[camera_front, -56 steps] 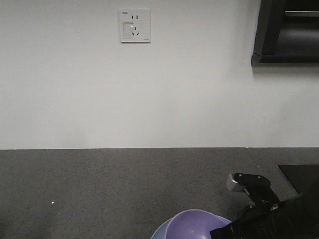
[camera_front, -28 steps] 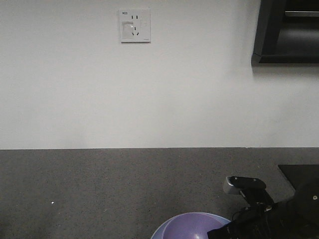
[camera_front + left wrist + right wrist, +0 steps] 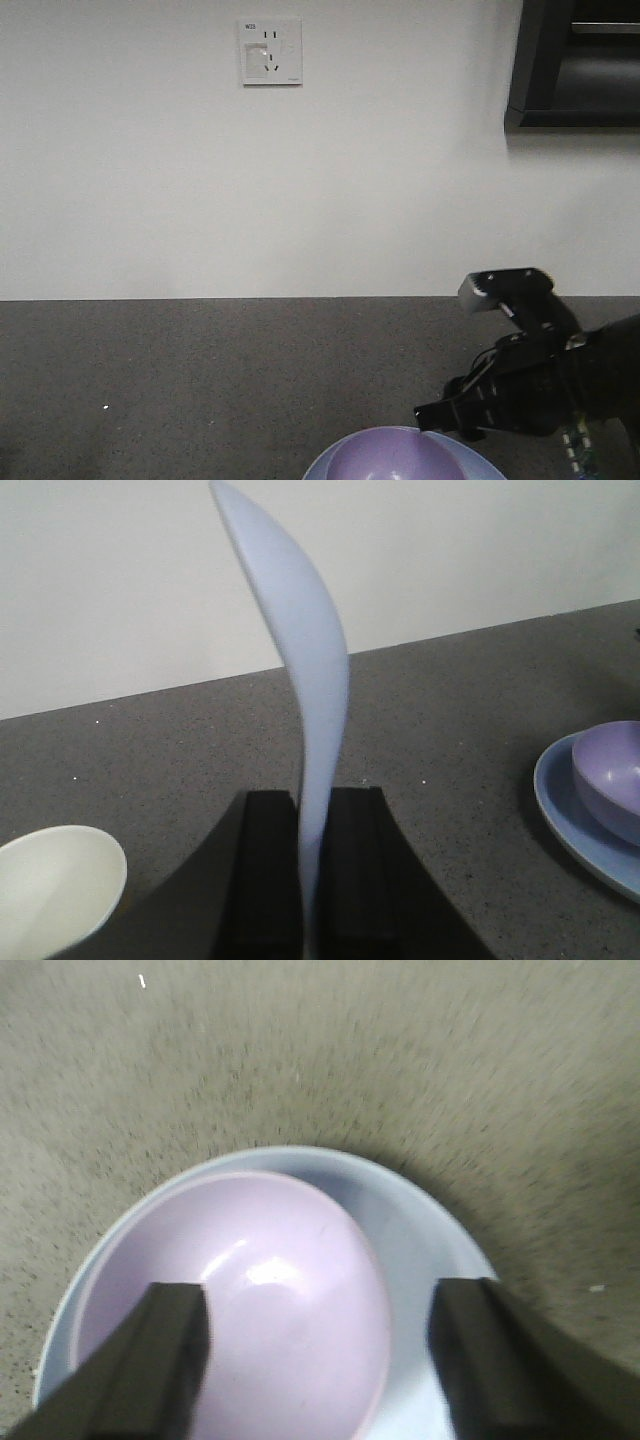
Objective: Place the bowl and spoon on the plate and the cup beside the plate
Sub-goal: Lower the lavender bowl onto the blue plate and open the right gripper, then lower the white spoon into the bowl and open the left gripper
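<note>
The lavender bowl (image 3: 270,1290) sits inside the pale blue plate (image 3: 420,1250); both also show at the bottom edge of the front view, bowl (image 3: 395,458) and plate (image 3: 485,465). My right gripper (image 3: 320,1310) hovers open above them, with one finger over the bowl and the other over the plate's rim, holding nothing. My left gripper (image 3: 312,800) is shut on the handle of the pale bluish spoon (image 3: 300,660), which stands upright above the counter. The cream-white cup (image 3: 50,885) stands to the spoon's lower left. Far right in that view are the plate (image 3: 570,820) and bowl (image 3: 615,775).
The grey speckled counter (image 3: 200,380) runs back to a white wall with a socket (image 3: 270,52). A dark cabinet (image 3: 580,65) hangs at the upper right. The right arm (image 3: 530,390) is black and bulky over the counter's right side.
The right arm has risen from low beside the bowl to well above it. The bowl stays on the plate.
</note>
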### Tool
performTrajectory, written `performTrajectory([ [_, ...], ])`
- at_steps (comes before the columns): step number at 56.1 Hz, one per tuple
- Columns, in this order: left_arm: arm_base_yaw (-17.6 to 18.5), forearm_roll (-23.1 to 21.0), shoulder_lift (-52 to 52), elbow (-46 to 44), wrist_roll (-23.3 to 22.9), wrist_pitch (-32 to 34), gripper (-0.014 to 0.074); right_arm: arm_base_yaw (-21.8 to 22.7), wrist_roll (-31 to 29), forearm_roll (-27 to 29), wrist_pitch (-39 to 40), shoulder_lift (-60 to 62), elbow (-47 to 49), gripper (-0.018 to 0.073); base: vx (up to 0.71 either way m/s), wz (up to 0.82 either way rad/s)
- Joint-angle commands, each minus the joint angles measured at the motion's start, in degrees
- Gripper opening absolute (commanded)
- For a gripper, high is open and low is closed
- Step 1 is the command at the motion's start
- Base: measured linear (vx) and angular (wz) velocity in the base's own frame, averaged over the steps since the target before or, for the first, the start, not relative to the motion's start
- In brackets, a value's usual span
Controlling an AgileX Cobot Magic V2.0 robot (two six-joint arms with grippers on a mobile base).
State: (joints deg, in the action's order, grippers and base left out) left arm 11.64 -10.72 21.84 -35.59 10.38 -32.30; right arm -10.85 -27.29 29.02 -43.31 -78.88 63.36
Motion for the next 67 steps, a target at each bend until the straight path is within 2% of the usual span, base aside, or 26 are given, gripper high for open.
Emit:
performTrajectory([
  [1, 0.10, -0.82, 0.53, -1.39, -0.56, 3.35, -0.0006, 0.06, 5.84, -5.53, 1.02, 8.47, 1.99, 0.0243, 0.00, 0.00],
  [3, 0.10, -0.82, 0.53, -1.39, -0.56, 3.07, -0.0006, 0.06, 7.82, -8.90, 0.62, 10.54, 1.99, 0.0158, 0.00, 0.00],
  [6, 0.10, -0.82, 0.53, -1.39, -0.56, 2.56, -0.0006, 0.06, 11.17, -14.19, -0.33, 14.86, 1.97, -0.0015, 0.00, 0.00],
  [15, 0.10, -0.88, 0.53, -1.39, -0.60, 0.56, -0.0004, 0.06, 15.99, -26.83, -0.05, 27.50, -1.16, -0.0013, 0.00, 0.00],
  [24, 0.10, -0.88, 0.80, -1.45, -0.60, -2.86, -0.0001, 0.06, 18.87, -34.20, 6.99, 43.62, -15.65, -0.0011, 0.00, 0.00],
  [33, 0.10, -0.88, 5.29, -1.94, -0.12, -6.01, 0.0000, 0.06, 19.02, -35.22, 10.77, 57.76, -28.32, -0.0011, 0.00, 0.00],
  [39, 0.10, -2.36, 12.91, -5.11, 4.71, -9.78, 0.0000, 0.06, 19.02, -35.63, 12.04, 64.55, -33.97, -0.0011, 0.00, 0.00],
  [47, 0.17, -10.61, 26.00, -13.59, 16.68, -14.69, 0.0000, 0.06, 19.02, -36.69, 12.36, 69.11, -38.15, -0.0011, 0.00, 0.00],
  [55, 0.50, -19.56, 36.82, -22.99, 22.88, -19.28, 0.0000, 0.06, 19.02, -36.64, 12.00, 68.92, -38.58, -0.0011, 0.00, 0.00],
  [59, 2.33, -21.94, 41.38, -26.67, 24.64, -20.70, 0.0000, 0.06, 19.02, -36.64, 12.17, 68.92, -38.58, -0.0011, 0.00, 0.00],
  [67, 9.95, -23.57, 50.33, -33.47, 26.70, -22.07, 0.0000, 0.06, 19.02, -36.64, 12.57, 68.92, -38.58, -0.0011, 0.00, 0.00],
])
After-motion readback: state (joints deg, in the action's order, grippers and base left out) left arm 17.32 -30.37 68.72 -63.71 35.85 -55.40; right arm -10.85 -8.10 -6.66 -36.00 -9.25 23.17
